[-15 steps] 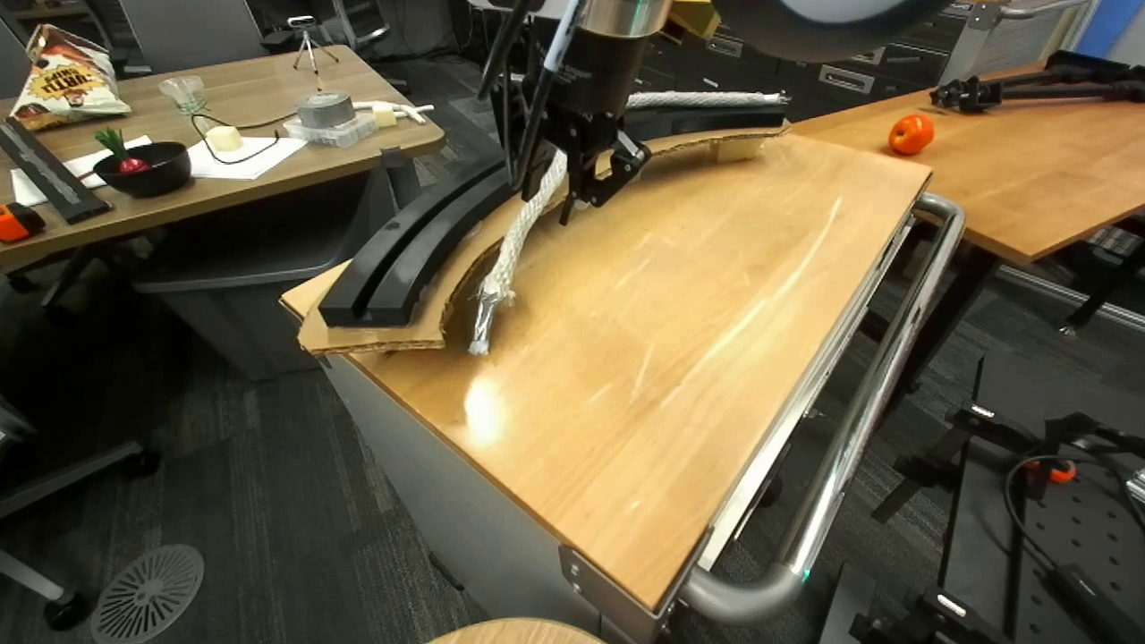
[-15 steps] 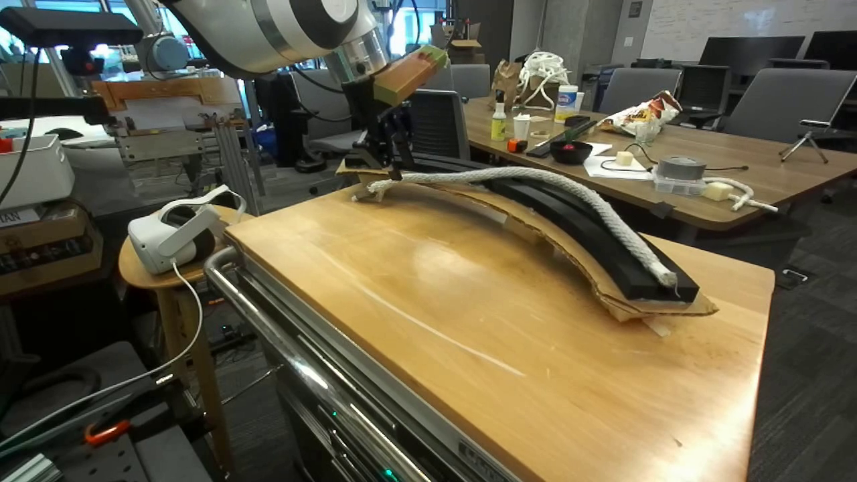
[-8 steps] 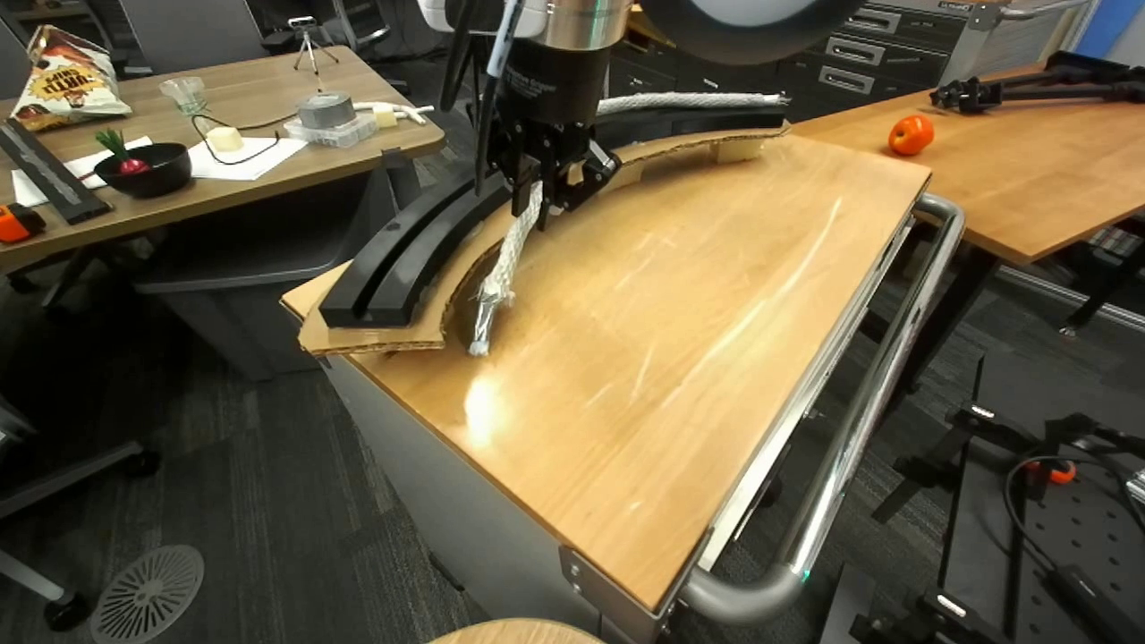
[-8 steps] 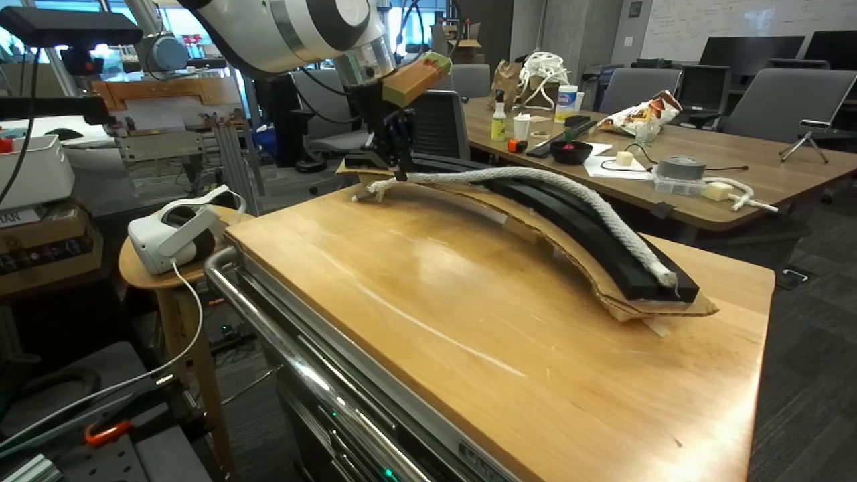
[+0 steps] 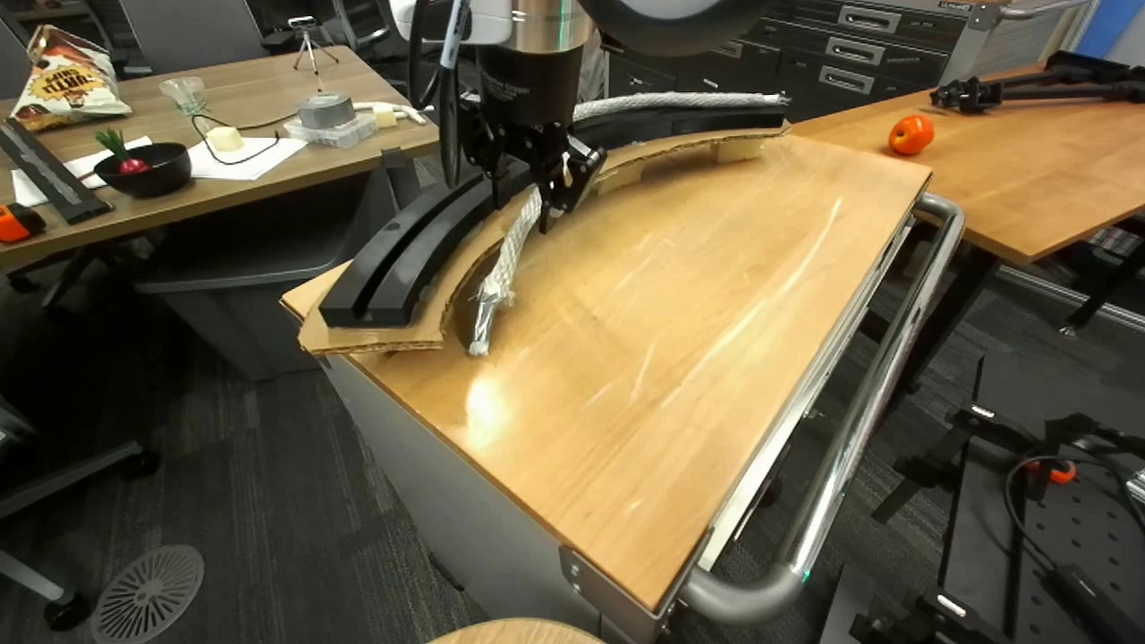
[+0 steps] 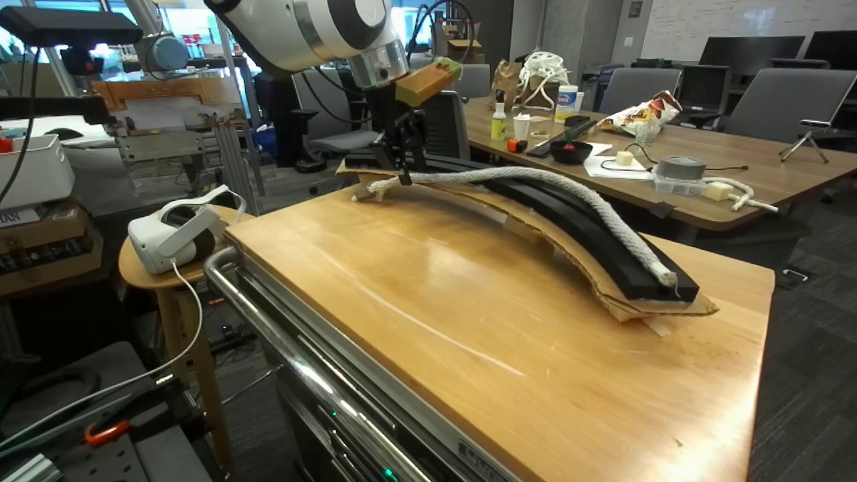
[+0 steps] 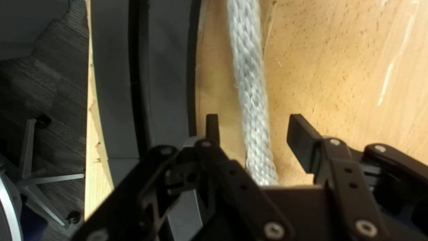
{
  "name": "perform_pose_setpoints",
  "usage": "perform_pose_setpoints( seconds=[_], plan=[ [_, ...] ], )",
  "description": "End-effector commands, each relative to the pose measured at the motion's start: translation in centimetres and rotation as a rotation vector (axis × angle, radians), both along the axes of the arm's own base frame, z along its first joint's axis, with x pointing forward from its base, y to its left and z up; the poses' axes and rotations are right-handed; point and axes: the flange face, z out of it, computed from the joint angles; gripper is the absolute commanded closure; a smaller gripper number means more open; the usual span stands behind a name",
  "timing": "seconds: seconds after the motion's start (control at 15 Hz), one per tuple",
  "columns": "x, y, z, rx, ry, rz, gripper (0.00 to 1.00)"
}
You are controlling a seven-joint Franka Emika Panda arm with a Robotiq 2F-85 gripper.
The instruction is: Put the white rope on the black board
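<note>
White rope (image 6: pixel 535 174) lies with one end on the curved black board (image 6: pixel 582 227) and its tufted end off it, over the wooden tabletop (image 5: pixel 626 429); hand (image 7: pixel 255 134) spread around the rope near that end, with a gap at each side

At the workbench (image 5: pixel 644 376) are one white rope (image 7: pixel 252 88), one curved black board (image 7: pixel 167 77) and one claw (image 7: pixel 254 130) with two fingers (image 7: pixel 302 144).

White headset (image 6: pixel 159 241) on round stool (image 6: pixel 139 278); grey tape roll (image 5: pixel 326 112) on clear box (image 5: pixel 335 136); radish (image 5: pixel 132 165) in black bowl (image 5: pixel 154 182)
</note>
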Motion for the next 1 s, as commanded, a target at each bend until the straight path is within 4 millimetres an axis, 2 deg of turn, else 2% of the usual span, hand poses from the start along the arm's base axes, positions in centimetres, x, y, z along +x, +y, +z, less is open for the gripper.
perform_pose_setpoints(
  seconds=[0.0,0.07,0.33,0.6,0.93],
  plan=[
    [1.6,0.1,0.1,-0.012,0.017,-0.006,0.69],
    [1.8,0.1,-0.1,-0.015,0.023,-0.009,0.69],
    [2.3,0.1,-0.2,-0.018,0.035,-0.013,0.99],
    [2.0,0.1,0.3,0.007,0.083,0.021,0.97],
    [2.1,-0.7,2.0,0.117,0.135,0.086,0.97]
  ],
)
